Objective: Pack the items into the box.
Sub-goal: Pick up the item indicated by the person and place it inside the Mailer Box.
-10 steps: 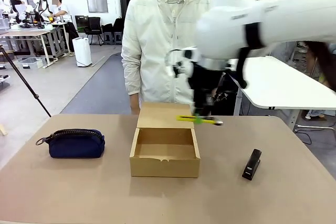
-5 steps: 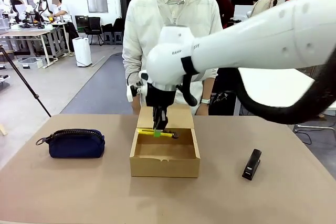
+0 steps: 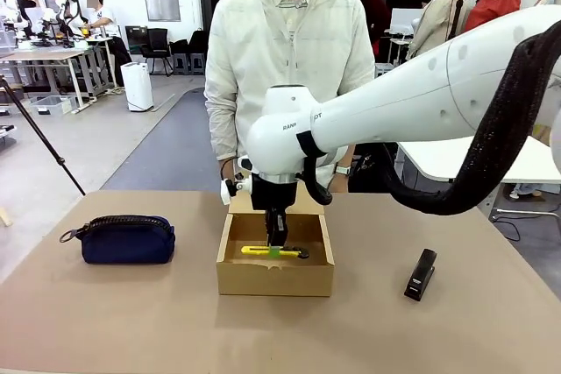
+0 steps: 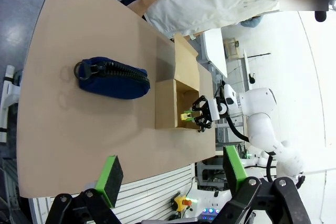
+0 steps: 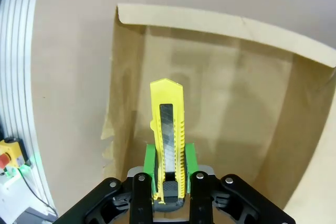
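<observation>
The right gripper (image 3: 277, 241) dips into the box (image 3: 274, 281), jaws clamped on a yellow utility knife (image 3: 263, 251) held level, likely to lay it flat on the bottom. The pouch (image 3: 129, 241) lies left, the stapler (image 3: 421, 274) right, both outside; the left gripper (image 4: 173, 172) hangs wide and empty.
</observation>
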